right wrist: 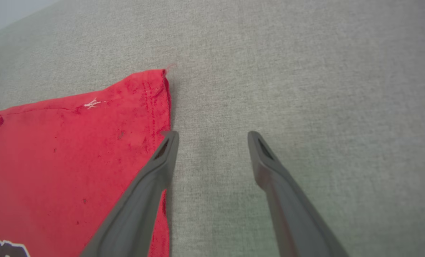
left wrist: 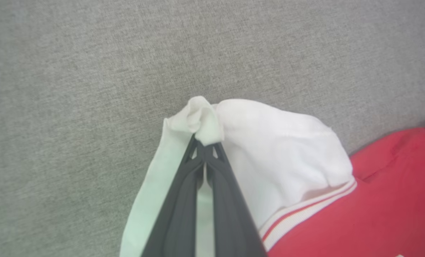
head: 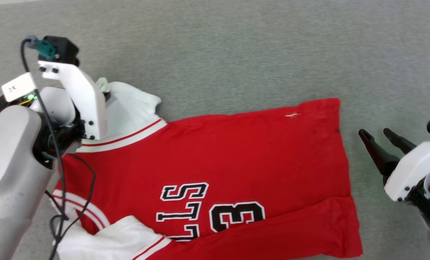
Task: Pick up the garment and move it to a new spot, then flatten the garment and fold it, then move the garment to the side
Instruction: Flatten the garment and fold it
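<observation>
L gripper (left wrist: 205, 146): clamped on white sleeve (left wrist: 269, 142) of garment (head: 236, 151) | R gripper (right wrist: 212, 137): jaws held apart, beside red hem (right wrist: 162, 103) | garment laid on grey surface (head: 236, 43)

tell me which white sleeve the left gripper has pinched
The far white sleeve at the head view's upper left: its edge is bunched in the shut left gripper. The other sleeve lies untouched at the bottom edge.

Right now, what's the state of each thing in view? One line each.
garment: spread on the gray surface, print side up, near edge folded over.
far sleeve: white, bunched, its edge pinched.
left hand: shut on the far sleeve.
right hand: open, holding nothing, beside the garment's hem.
</observation>
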